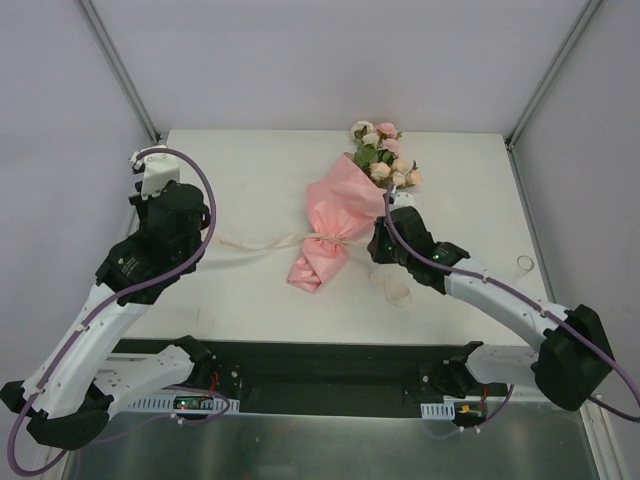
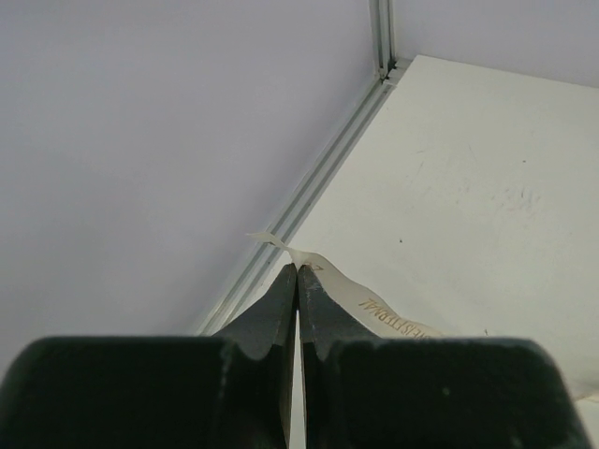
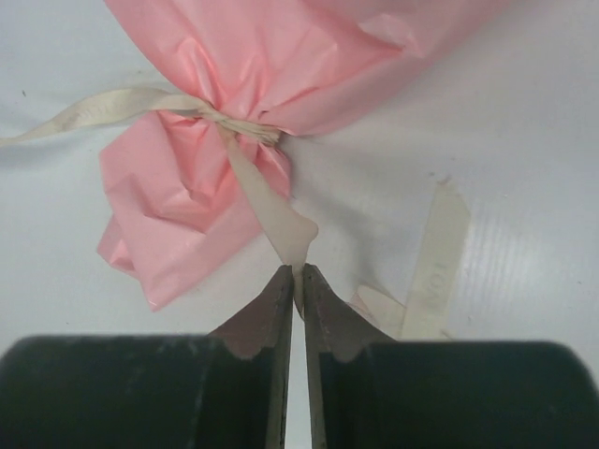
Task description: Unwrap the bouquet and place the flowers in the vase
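The bouquet point(image 1: 335, 222) lies on the table, a pink paper cone with its flowers point(image 1: 385, 150) pointing to the far side. A cream ribbon point(image 1: 262, 243) is still knotted round its waist point(image 3: 245, 129). My left gripper point(image 2: 298, 268) is shut on the ribbon's left end point(image 2: 374, 307), near the table's left edge; in the top view the wrist hides its fingertips. My right gripper point(image 3: 298, 271) is shut on the ribbon's other tail point(image 3: 281, 220), just right of the cone point(image 1: 378, 246). The vase point(image 1: 524, 265) stands small and clear by the right edge.
A loose curl of ribbon point(image 1: 398, 293) lies on the table in front of the right gripper, also seen as a printed cream strip point(image 3: 438, 257). Grey walls and metal corner posts point(image 2: 382, 37) close the table at the left, back and right.
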Controlling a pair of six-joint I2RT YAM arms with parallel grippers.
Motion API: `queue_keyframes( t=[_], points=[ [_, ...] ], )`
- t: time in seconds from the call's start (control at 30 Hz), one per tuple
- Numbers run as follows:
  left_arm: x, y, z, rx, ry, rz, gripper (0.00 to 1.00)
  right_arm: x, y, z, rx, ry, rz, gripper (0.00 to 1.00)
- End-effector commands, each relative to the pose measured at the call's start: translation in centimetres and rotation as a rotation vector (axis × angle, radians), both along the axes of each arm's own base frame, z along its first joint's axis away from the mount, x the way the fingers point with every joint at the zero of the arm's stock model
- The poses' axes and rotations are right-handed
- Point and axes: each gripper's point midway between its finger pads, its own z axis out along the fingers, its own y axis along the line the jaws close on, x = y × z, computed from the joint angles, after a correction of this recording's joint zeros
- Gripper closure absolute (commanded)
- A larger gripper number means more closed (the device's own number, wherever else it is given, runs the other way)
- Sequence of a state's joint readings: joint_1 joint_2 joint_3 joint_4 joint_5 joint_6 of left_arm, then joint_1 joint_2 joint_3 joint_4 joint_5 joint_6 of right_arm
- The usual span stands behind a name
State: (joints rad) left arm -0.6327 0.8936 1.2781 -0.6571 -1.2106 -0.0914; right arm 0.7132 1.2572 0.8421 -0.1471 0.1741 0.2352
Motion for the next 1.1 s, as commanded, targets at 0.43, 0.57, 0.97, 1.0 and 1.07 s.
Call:
queue_keyframes(
  t=[0.43,0.57,0.97,1.0,1.07],
  points=[
    [4.0,-16.4,-11.9,-0.695,0.437,-0.727,0.37,-1.9,1.9,1.1,0.029,0.077,0.128,0.6],
    [3.2,-23.4,-11.7,-0.899,0.481,-1.036,0.55,1.3,6.3,2.7,0.104,0.063,0.169,0.66],
    [3.8,-30.6,-24.4,-0.925,0.661,-1.038,0.93,4.7,9.8,-3.8,0.102,0.097,0.161,0.99],
    [4.1,-31.0,-24.7,-0.932,0.655,-1.051,0.95,4.6,9.7,-4.2,0.105,0.105,0.153,0.99],
    [4.3,-31.6,-25.9,-0.95,0.672,-1.056,0.99,4.1,10.2,-4.2,0.134,0.093,0.178,0.99]
  ],
)
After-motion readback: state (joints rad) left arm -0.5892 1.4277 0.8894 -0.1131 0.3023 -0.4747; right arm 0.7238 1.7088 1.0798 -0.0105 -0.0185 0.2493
